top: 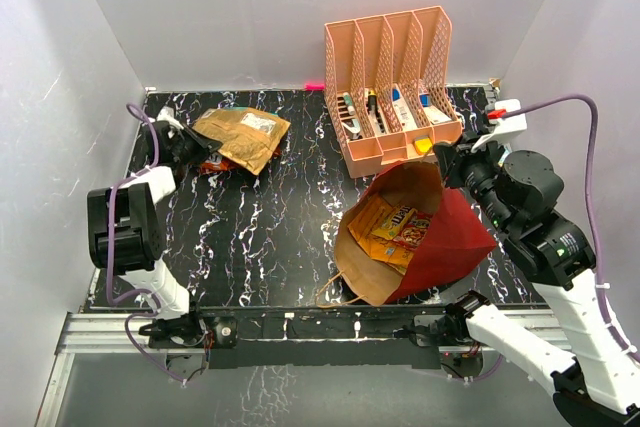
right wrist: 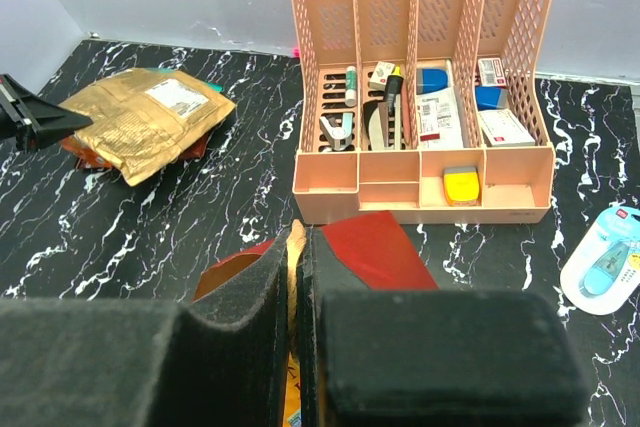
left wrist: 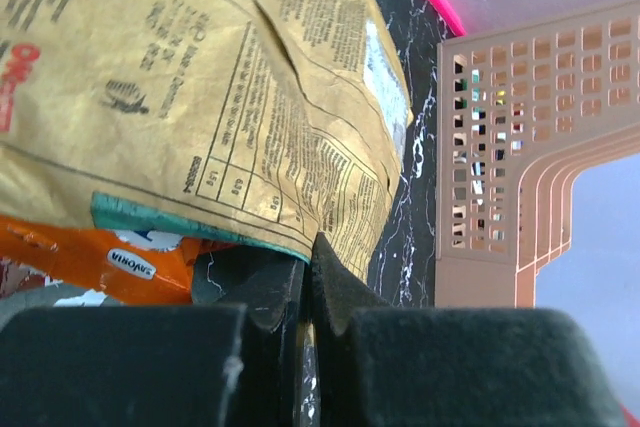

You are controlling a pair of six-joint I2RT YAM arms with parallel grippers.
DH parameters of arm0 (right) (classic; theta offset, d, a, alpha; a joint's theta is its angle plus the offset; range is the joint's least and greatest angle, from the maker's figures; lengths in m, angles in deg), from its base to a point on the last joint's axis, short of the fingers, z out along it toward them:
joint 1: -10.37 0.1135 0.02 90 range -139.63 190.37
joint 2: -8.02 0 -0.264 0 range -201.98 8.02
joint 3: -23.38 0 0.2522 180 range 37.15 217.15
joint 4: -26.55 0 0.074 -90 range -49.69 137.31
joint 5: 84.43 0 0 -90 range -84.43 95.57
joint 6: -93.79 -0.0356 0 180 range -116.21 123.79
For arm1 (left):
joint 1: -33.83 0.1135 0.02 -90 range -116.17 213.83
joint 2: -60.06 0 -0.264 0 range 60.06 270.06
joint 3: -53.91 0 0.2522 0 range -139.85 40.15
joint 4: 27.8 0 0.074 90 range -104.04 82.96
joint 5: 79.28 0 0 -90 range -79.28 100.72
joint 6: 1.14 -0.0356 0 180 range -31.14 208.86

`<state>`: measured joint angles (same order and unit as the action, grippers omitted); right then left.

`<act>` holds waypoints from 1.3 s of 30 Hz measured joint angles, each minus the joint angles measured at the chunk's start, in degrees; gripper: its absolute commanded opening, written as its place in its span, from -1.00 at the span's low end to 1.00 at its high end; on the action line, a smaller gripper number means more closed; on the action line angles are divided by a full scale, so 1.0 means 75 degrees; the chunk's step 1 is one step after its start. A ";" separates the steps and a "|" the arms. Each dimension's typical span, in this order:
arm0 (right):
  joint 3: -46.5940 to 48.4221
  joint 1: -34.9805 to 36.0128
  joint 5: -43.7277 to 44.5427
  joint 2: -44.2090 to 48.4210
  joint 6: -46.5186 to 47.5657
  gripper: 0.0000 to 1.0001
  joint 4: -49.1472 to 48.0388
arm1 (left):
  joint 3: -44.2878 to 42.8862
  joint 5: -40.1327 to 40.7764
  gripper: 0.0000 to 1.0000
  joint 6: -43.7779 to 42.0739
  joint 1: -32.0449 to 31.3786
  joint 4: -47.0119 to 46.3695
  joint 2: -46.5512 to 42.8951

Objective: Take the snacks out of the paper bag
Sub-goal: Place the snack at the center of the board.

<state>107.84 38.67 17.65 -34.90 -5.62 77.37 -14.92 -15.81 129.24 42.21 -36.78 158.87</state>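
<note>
The dark red paper bag (top: 455, 237) lies on its side right of centre, its brown mouth facing the near left. Orange and yellow snacks (top: 395, 227) show inside it. My right gripper (top: 447, 159) (right wrist: 297, 237) is shut on the bag's (right wrist: 385, 247) upper rim. At the far left a gold packet (top: 245, 135) (left wrist: 200, 97) (right wrist: 150, 117) rests on an orange packet (left wrist: 90, 259) and other snacks. My left gripper (top: 190, 147) (left wrist: 308, 247) is shut on the gold packet's near edge.
The peach mesh organizer (top: 385, 152) (right wrist: 325, 187) with pens and small items stands just behind the bag, close to my right gripper. A light-blue tag-like object (right wrist: 605, 257) lies right of it. White walls close in the table on three sides.
</note>
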 measured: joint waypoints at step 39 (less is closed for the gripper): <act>-0.0023 0.0000 -0.0006 0.0079 -0.0111 -0.85 0.0029 | 0.1816 0.2084 0.74 0.3681 -0.0600 -0.1087 -0.0189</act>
<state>107.67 38.67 17.60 -34.31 -6.45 77.59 -1.30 -0.18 156.85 37.71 -44.93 157.45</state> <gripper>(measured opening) 0.077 0.728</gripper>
